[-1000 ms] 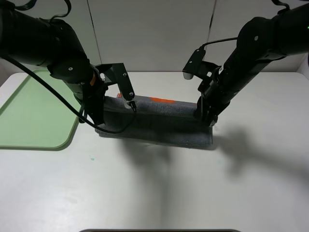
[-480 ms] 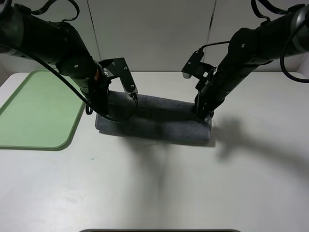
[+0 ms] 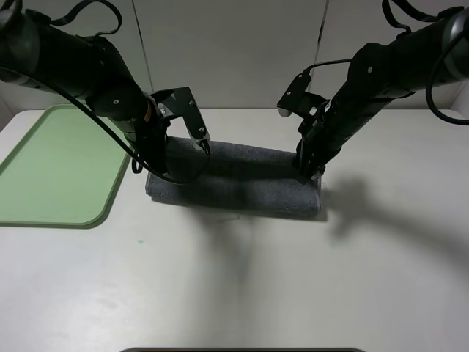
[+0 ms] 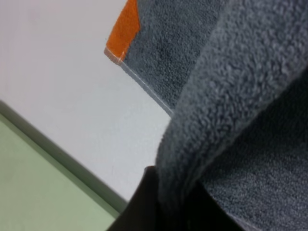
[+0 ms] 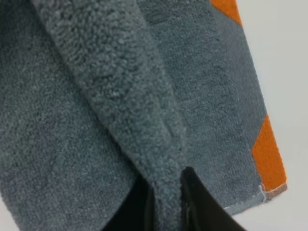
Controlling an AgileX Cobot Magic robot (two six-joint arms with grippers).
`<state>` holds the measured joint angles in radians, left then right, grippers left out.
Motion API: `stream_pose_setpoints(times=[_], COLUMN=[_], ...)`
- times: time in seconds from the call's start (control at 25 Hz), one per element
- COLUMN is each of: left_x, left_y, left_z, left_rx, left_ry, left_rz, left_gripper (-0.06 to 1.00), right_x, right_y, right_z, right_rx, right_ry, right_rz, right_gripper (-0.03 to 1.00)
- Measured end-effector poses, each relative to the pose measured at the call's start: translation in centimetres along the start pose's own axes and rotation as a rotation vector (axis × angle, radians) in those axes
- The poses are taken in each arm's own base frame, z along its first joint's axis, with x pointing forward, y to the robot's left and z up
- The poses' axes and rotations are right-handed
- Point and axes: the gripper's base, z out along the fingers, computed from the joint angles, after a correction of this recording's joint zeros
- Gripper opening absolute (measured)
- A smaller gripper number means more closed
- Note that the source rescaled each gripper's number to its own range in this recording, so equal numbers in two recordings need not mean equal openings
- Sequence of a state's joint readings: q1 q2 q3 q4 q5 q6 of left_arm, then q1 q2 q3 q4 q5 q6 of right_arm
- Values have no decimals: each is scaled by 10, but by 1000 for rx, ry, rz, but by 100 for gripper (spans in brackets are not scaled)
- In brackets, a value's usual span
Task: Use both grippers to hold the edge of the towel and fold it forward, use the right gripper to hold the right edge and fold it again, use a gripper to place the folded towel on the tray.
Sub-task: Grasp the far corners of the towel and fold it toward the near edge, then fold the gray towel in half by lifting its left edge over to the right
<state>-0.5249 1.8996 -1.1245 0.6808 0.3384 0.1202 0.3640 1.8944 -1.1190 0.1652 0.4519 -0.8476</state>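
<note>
Exterior high view is showing the towel [image 3: 234, 185] lying on the table beside the tray [image 3: 51, 169], looking folded once. The left gripper [image 3: 152, 170] and right gripper [image 3: 307, 171] are each pinching a towel end. The second fold and the tray step are waiting.

- White desk [image 3: 242, 293] fills most of the high view, its top matte and faintly smudged.
- Pale wall [image 3: 234, 44] stands behind the far edge, split by two thin dark vertical seams [image 3: 143, 51].
- Soft grey shadows [image 3: 381, 220] lie on the desk's middle and right.
- Dark strip [image 3: 242, 350] at the near edge.
</note>
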Motion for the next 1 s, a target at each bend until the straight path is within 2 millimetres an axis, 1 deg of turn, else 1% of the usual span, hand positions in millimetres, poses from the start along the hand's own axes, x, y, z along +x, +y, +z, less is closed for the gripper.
stream_pose_setpoints(times=[0.04, 0.08, 0.12, 0.16, 0.2, 0.24, 0.28, 0.32, 0.36, 0.44, 0.52, 0.8, 1.0], left_x=[0, 1, 1, 3, 3, 3, 3, 3, 3, 2, 2, 2, 2], left_y=[0, 0, 0, 1, 1, 2, 3, 3, 3, 4, 4, 4, 4], left_z=[0, 0, 0, 0, 0, 1, 1, 1, 1, 1, 1, 1, 1], left_rx=[0, 0, -1, -2, -3, -7, -12, -16, -18, -21, -22, -22, -22], left_ry=[1, 4, 8, 18, 21, 22, 20, 16, 12, 10, 7, 5, 4], left_rz=[-6, -16, -29, -40, -47, -46, -40, -35, -31, -28, -28, -28, -27], left_gripper=[10, 17, 28, 41, 55, 66, 77, 85, 90, 95, 97, 99, 99], right_x=[0, 0, 1, 1, 1, 1, 1, 0, 0, -1, -1, -1, -1], right_y=[0, 0, 0, -1, -1, -2, -2, -3, -4, -4, -4, -4, -4], right_z=[0, 0, 0, 0, 0, 0, 0, 0, 0, 0, 0, 0, 0], right_rx=[0, 0, 0, 1, 3, 7, 12, 21, 28, 32, 33, 33, 32], right_ry=[0, 2, 5, 7, 8, 5, 2, -6, -12, -16, -17, -17, -17], right_rz=[-1, -3, -6, -8, -11, -10, -8, -5, -4, -2, -2, 8, 48], right_gripper=[0, 3, 10, 22, 41, 62, 75, 85, 91, 97, 99, 100, 100])
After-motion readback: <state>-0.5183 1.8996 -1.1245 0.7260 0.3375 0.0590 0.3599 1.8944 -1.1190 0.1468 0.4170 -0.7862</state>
